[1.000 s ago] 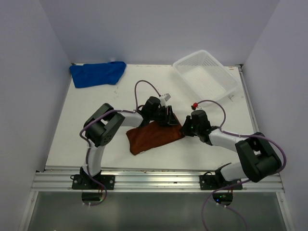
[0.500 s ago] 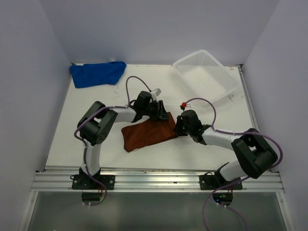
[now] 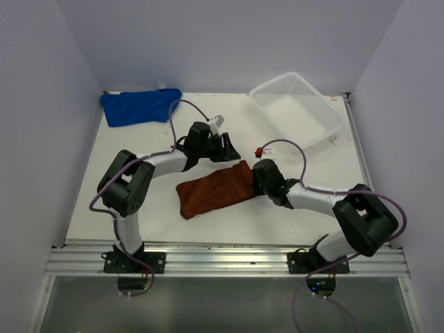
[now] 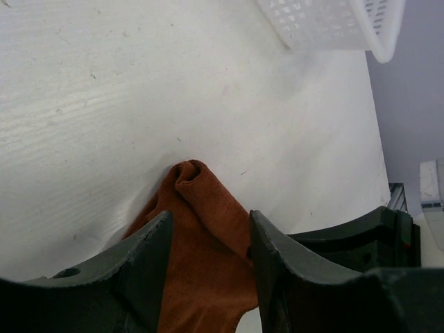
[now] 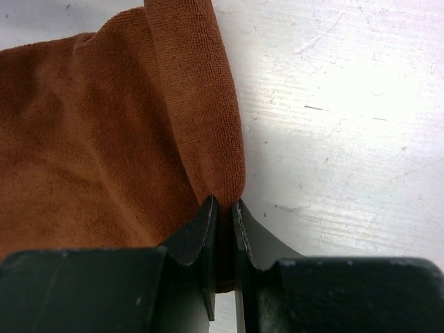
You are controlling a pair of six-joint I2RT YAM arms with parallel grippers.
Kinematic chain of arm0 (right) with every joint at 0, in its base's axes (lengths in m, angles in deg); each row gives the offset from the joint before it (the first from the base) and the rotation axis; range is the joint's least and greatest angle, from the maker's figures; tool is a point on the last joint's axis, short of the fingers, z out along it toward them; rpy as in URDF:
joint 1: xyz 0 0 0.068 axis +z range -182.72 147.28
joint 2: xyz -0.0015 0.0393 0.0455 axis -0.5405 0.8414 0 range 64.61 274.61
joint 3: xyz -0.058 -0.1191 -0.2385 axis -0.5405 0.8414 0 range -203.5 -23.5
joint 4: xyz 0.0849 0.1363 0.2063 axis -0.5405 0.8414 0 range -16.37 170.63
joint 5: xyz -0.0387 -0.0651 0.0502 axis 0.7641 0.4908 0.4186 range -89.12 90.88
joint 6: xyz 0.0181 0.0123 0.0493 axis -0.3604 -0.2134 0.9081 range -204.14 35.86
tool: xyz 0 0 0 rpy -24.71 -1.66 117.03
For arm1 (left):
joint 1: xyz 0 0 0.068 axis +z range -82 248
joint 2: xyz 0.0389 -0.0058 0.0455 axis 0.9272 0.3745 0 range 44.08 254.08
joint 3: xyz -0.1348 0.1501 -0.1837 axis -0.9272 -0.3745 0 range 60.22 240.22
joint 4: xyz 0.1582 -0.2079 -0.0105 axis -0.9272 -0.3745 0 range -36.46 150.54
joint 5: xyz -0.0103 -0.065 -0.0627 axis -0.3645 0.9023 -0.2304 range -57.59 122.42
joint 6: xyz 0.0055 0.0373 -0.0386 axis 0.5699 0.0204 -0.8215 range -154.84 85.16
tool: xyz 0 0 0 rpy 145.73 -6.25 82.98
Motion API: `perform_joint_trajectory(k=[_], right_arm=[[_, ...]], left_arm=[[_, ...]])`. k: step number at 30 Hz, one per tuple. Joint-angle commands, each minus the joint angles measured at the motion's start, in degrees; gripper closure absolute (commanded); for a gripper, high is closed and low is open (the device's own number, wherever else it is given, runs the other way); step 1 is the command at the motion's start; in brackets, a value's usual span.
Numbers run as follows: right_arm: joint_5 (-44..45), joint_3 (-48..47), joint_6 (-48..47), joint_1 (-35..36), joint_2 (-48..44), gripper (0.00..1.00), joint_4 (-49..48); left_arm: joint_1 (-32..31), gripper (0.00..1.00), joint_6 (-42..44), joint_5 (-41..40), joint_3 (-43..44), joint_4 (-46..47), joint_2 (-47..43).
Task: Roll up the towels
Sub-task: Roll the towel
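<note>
The left claw point(image 3: 229, 148) has backed off open toward 11 o'clock, while the right claw point(image 3: 254, 174), pinching the 3 o'clock edge of the rust-brown towel point(image 3: 214, 190), holds it mid-table, likely ready for rolling.

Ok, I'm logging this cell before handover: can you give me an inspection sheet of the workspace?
Surface: white table, faintly scuffed.
Job's things: rust-brown towel lying mid-table; blue towel bunched at far-left corner.
Clutter: white mesh basket, far right.
Grippers: left claw open, raised clear just behind the rust-brown towel's corner; right claw shut on its edge.
Cables: purple cables loop over both arms.
Surroundings: plain walls; nothing else seen.
</note>
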Motion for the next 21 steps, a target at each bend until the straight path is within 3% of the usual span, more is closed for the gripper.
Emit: perform_joint_trajectory(k=[1,14,21], right_arm=[[4.04,-2.38,-0.76,0.87,0.79,1.0,-0.07],[6.06,-1.76,0.82,2.9,2.11,1.0,-2.8],[6.76,-0.1,1.09,3.34,0.53,1.0,-4.46]], left_arm=[[0.11,0.47,-2.93,2.98,1.23,1.72,-2.38],[-4.02,0.43,-6.19,2.99,5.18,3.4,5.7],[-4.2,0.43,-2.68,-1.31,7.47,-2.31,7.38]])
